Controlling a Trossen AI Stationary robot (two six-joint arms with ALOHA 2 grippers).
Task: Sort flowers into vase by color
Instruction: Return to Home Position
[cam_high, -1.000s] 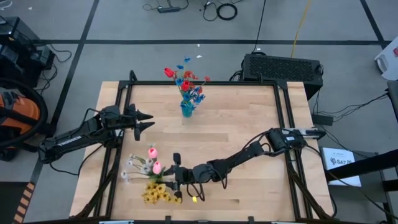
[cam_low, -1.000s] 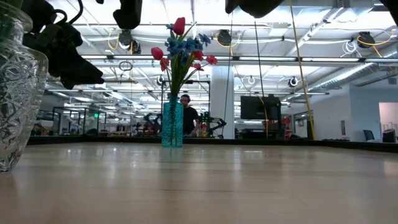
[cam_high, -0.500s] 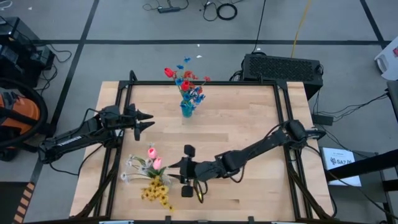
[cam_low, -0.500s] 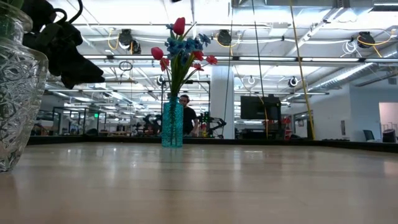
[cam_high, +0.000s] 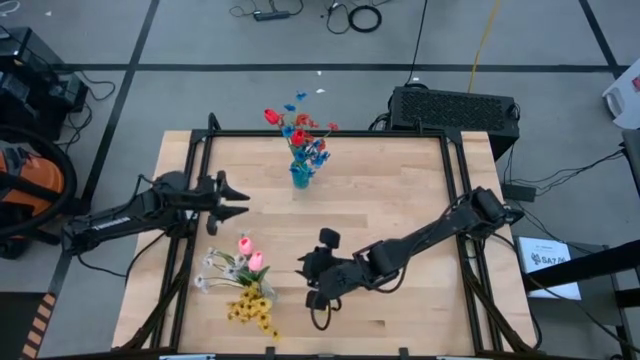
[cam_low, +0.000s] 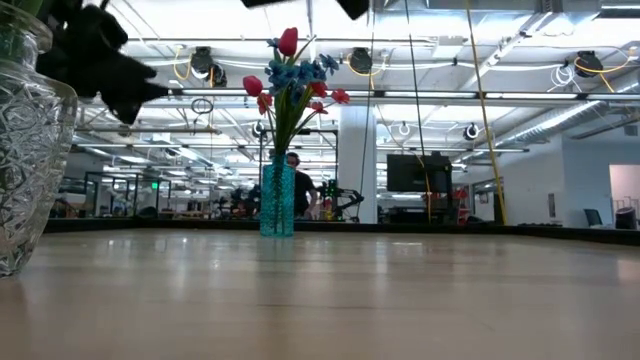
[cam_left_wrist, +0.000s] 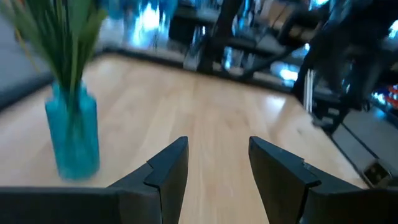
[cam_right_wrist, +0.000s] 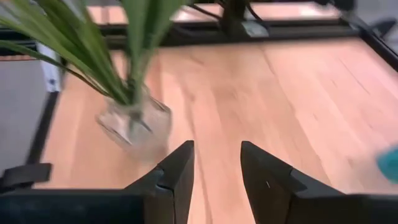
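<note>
A blue vase stands near the table's far edge and holds red and blue flowers. A clear glass vase near the front left holds pink, white and yellow flowers, stems down in it. My right gripper hangs open just right of the clear vase, above the table, with nothing between its fingers. My left gripper stands open at the table's left, pointing toward the blue vase, and holds nothing.
A black frame rail runs round the wooden table. The tabletop's middle and right side show bare wood. In the low view the clear vase stands close at the left and the blue vase farther back.
My right gripper has drawn back from the clear vase toward the table's right, its fingers tipping up from pointing steeply down toward level. My left gripper has turned a little where it stands. The flowers in the blue vase have stayed put; the yellow ones in the clear vase have shifted a little toward the front.
</note>
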